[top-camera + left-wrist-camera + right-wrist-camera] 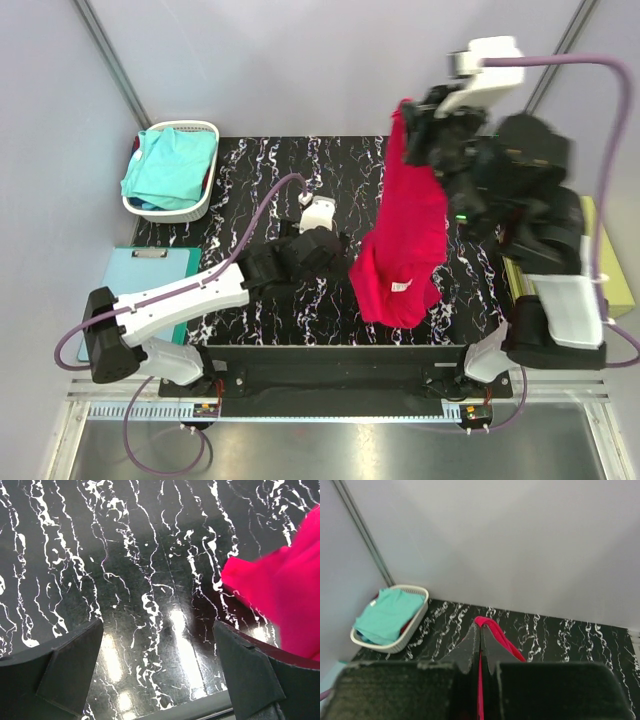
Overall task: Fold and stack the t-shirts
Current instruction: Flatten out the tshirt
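Note:
A crimson-red t-shirt (408,240) hangs in the air over the right half of the black marble table (260,180). My right gripper (412,122) is shut on its top edge, and red cloth (492,627) shows pinched between the right fingers. The shirt's bottom rests bunched on the table near the front edge. My left gripper (318,212) stands open low over the table's middle, with bare marble between its fingers (70,670). The hanging red cloth (285,600) is just to its right, apart from the jaws. A turquoise t-shirt (168,165) lies in the white basket (200,205).
The white basket (415,614) stands at the table's back left corner. A light-blue clipboard mat (140,275) lies off the left edge. A yellow-green block (612,270) lies off the right edge behind the right arm. Grey walls close in the back.

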Controlling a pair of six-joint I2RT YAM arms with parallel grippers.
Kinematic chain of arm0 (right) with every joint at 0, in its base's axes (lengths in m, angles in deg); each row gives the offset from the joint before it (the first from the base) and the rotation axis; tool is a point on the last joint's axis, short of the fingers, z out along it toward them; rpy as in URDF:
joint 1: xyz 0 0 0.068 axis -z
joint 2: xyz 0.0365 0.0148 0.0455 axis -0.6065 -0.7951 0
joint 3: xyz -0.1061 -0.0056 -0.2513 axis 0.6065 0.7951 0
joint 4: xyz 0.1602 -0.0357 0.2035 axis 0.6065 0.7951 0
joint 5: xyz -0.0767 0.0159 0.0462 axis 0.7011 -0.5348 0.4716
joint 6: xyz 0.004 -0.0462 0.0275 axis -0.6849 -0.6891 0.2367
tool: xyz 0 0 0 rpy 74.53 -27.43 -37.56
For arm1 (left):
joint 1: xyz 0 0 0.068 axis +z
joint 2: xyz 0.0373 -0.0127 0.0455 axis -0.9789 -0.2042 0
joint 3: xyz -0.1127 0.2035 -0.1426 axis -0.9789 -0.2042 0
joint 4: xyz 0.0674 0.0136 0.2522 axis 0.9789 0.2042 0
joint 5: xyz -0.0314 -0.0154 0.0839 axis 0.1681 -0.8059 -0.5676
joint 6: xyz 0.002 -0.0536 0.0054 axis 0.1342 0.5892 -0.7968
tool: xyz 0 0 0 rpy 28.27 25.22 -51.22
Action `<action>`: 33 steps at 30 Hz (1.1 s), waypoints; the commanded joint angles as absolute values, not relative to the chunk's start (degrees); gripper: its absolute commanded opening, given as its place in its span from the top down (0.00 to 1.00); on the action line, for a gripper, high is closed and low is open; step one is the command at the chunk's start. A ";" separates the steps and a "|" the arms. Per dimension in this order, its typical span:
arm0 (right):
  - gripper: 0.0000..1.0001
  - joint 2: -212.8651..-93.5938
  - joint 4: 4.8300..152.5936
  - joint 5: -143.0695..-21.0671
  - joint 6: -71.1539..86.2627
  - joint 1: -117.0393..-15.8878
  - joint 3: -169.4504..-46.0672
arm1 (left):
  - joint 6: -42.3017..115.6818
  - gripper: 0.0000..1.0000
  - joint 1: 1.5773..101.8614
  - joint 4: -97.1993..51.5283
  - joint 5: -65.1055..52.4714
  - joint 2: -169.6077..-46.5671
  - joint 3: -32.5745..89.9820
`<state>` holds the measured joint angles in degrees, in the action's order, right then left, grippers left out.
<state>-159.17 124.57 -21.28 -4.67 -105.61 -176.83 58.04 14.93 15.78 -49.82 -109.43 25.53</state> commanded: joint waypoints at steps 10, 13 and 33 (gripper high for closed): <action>1.00 -158.12 125.07 -22.55 1.89 -102.82 -173.76 | 58.25 0.02 17.48 16.62 -54.83 -100.98 24.30; 1.00 -160.20 130.30 -22.68 4.68 -102.90 -176.76 | 57.46 0.02 17.84 16.53 -55.71 -100.01 24.65; 1.00 -158.19 135.07 -24.15 7.77 -102.82 -175.56 | 55.61 0.01 17.49 7.23 -42.88 -116.00 34.58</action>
<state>-158.73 134.30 -22.70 5.91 -103.01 -173.62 57.21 17.82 13.33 -46.35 -115.81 31.25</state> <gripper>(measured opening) 0.009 0.987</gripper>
